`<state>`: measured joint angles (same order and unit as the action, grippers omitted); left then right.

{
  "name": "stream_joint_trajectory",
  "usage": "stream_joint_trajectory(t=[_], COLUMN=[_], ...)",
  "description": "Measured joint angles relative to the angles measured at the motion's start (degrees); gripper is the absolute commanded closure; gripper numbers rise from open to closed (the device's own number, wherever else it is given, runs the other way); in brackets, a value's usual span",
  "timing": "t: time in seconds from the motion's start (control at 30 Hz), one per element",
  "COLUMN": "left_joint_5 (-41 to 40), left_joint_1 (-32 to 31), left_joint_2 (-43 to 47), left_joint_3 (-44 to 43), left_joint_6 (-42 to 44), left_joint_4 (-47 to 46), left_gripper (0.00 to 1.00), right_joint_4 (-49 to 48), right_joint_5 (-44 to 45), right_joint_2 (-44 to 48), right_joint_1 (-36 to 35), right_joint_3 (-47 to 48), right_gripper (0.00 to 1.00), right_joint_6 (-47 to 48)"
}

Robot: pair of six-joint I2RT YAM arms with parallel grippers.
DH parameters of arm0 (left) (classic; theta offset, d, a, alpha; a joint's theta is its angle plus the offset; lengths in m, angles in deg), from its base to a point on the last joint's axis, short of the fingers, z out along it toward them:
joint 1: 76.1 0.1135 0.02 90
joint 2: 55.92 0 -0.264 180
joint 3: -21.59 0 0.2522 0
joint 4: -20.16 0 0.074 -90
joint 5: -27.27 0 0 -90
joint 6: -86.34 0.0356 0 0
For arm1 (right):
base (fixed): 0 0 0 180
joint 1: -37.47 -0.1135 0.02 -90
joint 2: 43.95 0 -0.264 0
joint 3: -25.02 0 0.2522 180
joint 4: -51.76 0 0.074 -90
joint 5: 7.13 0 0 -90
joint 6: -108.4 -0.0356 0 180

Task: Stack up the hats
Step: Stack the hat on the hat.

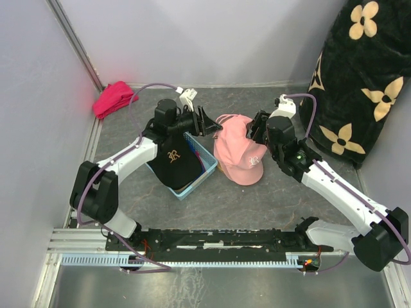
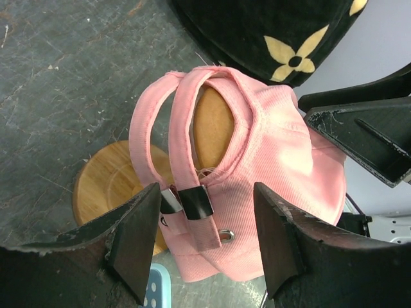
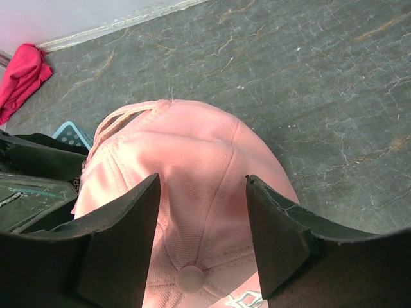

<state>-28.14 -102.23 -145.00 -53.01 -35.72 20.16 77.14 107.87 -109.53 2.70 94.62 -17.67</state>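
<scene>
A light pink hat (image 1: 236,149) sits on a round-topped wooden stand in the middle of the table, brim toward the arms. In the left wrist view its rear strap and buckle (image 2: 192,202) lie between the open fingers of my left gripper (image 2: 205,224), and the stand's wooden top (image 2: 212,125) shows through the back opening. My right gripper (image 3: 202,212) is open and straddles the pink crown (image 3: 192,167) from the right side. A black hat (image 1: 172,163) with an embroidered logo lies in a blue basket (image 1: 200,168) under my left arm. No other hats are in view.
A red-pink cloth bundle (image 1: 114,98) lies in the far left corner. A black blanket with cream flowers (image 1: 363,77) fills the far right. The stand's round wooden base (image 2: 109,186) rests on the grey table. Walls close in on the left and the back.
</scene>
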Motion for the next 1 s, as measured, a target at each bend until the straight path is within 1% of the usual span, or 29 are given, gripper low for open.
stream_joint_trajectory(t=[0.17, 0.33, 0.5, 0.57, 0.7, 0.83, 0.9, 1.0], left_joint_5=[0.04, 0.50, 1.62, 1.81, 2.54, 3.08, 2.99, 2.99], left_joint_1=[0.00, 0.00, 0.02, 0.00, 0.00, 0.02, 0.20, 0.39], left_joint_2=[-1.20, -2.56, -3.54, -3.65, -4.04, -4.15, -4.24, -4.33], left_joint_3=[-1.49, -2.40, -2.56, -2.58, -2.71, -2.78, -2.78, -2.75], left_joint_6=[0.02, 0.00, -0.09, -0.15, -0.92, -1.49, -1.49, -1.53], left_joint_4=[0.02, -0.15, -1.01, -1.42, -2.95, -4.20, -4.61, -4.83], left_gripper=[0.34, 0.36, 0.43, 0.49, 0.69, 0.85, 0.90, 0.90], right_joint_4=[0.00, 0.00, 0.00, 0.00, 0.00, 0.00, 0.00, 0.00], right_joint_5=[-0.46, -0.57, -0.74, -0.81, -0.81, -0.81, -0.81, -0.81], right_joint_2=[0.00, -0.04, -0.28, -0.35, -0.39, -0.42, -0.42, -0.42], right_joint_1=[0.00, 0.00, 0.00, 0.00, 0.00, 0.00, 0.00, 0.00], right_joint_3=[0.00, 0.00, 0.07, 0.09, 0.09, 0.09, 0.09, 0.09], right_gripper=[0.36, 0.36, 0.36, 0.36, 0.36, 0.36, 0.36, 0.36], right_joint_6=[0.13, 0.26, 0.39, 0.39, 0.39, 0.42, 0.42, 0.42])
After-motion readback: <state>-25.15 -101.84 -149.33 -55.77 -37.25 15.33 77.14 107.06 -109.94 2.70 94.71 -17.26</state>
